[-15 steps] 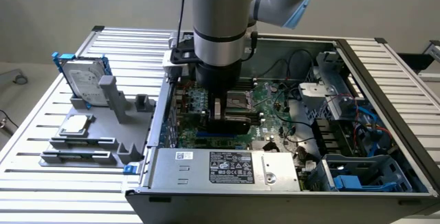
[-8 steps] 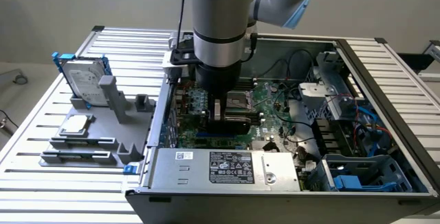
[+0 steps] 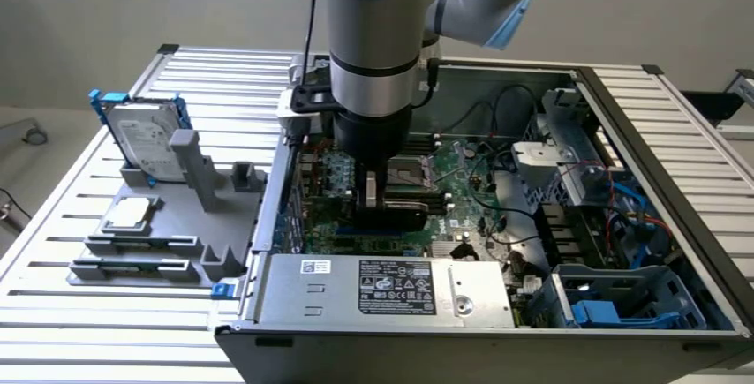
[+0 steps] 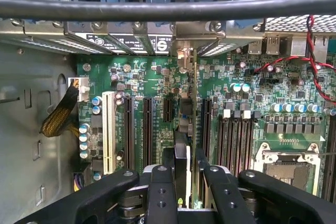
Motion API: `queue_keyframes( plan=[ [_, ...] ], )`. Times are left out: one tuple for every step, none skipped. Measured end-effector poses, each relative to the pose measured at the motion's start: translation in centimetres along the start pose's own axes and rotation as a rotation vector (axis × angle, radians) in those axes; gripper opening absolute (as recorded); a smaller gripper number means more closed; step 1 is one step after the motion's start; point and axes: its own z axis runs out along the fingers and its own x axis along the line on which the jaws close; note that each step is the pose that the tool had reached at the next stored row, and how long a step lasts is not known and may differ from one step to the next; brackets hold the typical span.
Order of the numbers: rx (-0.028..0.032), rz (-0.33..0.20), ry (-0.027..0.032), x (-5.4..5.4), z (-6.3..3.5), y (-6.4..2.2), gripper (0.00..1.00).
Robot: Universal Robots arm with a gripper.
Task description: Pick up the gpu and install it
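The gpu [image 4: 195,108] appears edge-on in the wrist view as a thin upright card, its metal bracket end toward the case's rear slot openings. It stands over the black expansion slots [image 4: 148,129] of the green motherboard [image 4: 247,77]. My gripper [image 4: 185,182] is shut on it, with a black finger [image 4: 160,192] on each face of the card. In the exterior view the gripper [image 3: 384,192] reaches down inside the open computer case [image 3: 659,137], with the gpu's dark body [image 3: 398,218] low over the motherboard [image 3: 465,172]. Whether the card's edge sits in a slot is hidden.
A white slot [image 4: 108,129], memory slots [image 4: 236,140] and the processor socket [image 4: 286,163] flank the card. The power supply [image 3: 389,287] and blue drive bays [image 3: 613,304] crowd the case. On the exterior view's left a grey holder [image 3: 141,256] carries the hard drive [image 3: 147,141] and a processor chip [image 3: 130,212].
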Motion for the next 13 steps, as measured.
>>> queue_keyframes(
  plan=[
    [0.0000,0.000,0.0001,0.00,0.01,0.00,0.26],
    [0.0000,-0.001,0.0000,0.00,0.03,0.00,0.26],
    [-0.0001,-0.001,-0.0001,0.01,0.05,0.00,0.26],
    [-0.0001,-0.001,-0.0004,0.01,0.07,0.01,0.26],
    [-0.0001,-0.002,-0.0008,0.01,0.10,0.01,0.26],
    [-0.0001,-0.002,-0.0016,0.01,0.13,0.01,0.26],
    [-0.0001,-0.002,-0.0025,0.01,0.15,0.01,0.26],
    [-0.0001,-0.002,-0.0039,0.01,0.18,0.00,0.26],
    [-0.0001,-0.003,-0.0058,0.01,0.21,0.01,0.26],
    [0.0000,-0.003,-0.0074,0.01,0.22,0.01,0.26],
    [-0.0001,-0.003,-0.0087,0.01,0.24,0.01,0.26],
    [0.0000,-0.003,-0.0101,0.01,0.27,0.01,0.26],
    [0.0000,-0.003,-0.0109,0.01,0.29,0.01,0.26]
  ],
)
